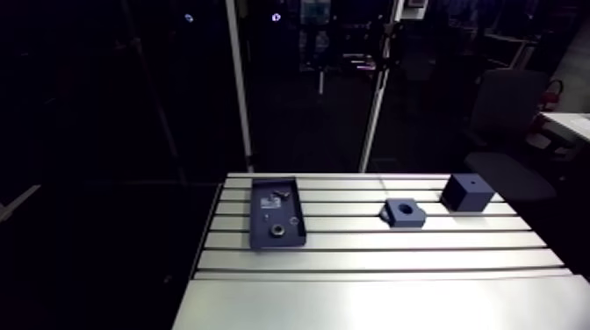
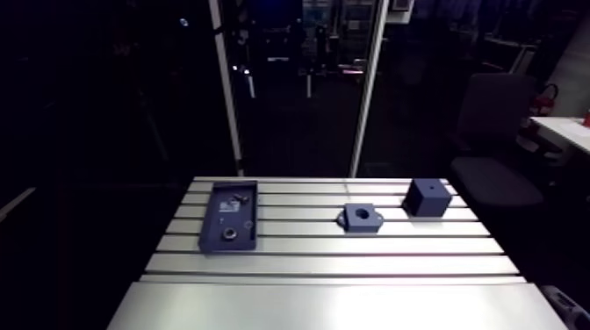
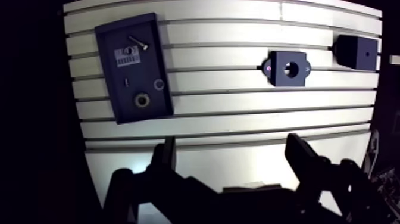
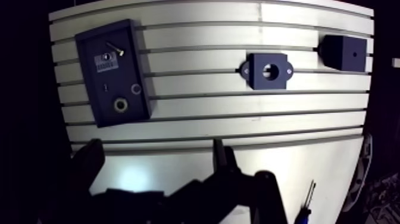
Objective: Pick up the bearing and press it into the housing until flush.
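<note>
A: Closest in, found the gripper [image 3: 233, 161] spread wide, clasping nothing, hanging over the near strip of the table [image 3: 238, 119]

B: Touching anything?

A: No; well apart from every part. Ahead of the fingers [image 3: 165, 156] and off to one side, spotted the tray [image 3: 113, 65]. In it, found the bearing [image 3: 141, 100], lying flat near the end closest to the gripper

B: Sure about calling that ring the bearing?

A: Judging by size only. Also noticed a smaller ring [image 3: 159, 84] just beside it, then a label [image 3: 126, 56] and a screw [image 3: 138, 43] farther along the tray

B: And the housing [image 3: 287, 68]?

A: Sits on the table, well apart from the tray, ahead of the other finger, with bore facing up and seemingly empty. Beyond that, found a block [image 3: 357, 52] with a small hole on top

B: So, how far along?

A: Nowhere to speak of: not picked, not carried, not pressed. Left to do, at a guess: reach over to the tray, close on the bearing, lift clear, carry across, line up over the bore, push down until flush
</note>
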You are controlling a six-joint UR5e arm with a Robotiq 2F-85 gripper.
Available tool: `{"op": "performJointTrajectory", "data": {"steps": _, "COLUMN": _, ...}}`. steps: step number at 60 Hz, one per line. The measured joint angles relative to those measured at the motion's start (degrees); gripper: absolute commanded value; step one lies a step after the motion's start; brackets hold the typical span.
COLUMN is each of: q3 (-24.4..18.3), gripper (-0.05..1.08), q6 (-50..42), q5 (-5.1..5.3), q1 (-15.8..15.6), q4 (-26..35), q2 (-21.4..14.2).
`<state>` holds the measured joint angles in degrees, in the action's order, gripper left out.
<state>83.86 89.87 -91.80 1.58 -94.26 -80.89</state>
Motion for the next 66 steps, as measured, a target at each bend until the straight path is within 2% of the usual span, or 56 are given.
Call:
{"op": "performJointTrajectory", "data": {"steps": 31, "q3": 2.5, "gripper": 0.01, "q6": -0.5, "q5": 0.59, "q1": -2.1, "q4": -1.4, "q2": 0.6}}
{"op": "performJointTrajectory", "data": {"steps": 49, "q3": 7.9, "gripper": 0.01, "q6": -0.8, "q5": 1.68, "q1": -4.0, "q4": -8.0, "q2": 2.3}}
{"op": "performJointTrajectory", "data": {"steps": 66, "q3": 11.0, "gripper": 0.01, "q6": -2.1, "q5": 1.51, "q1": -6.8, "q4": -12.5, "q2": 5.2}}
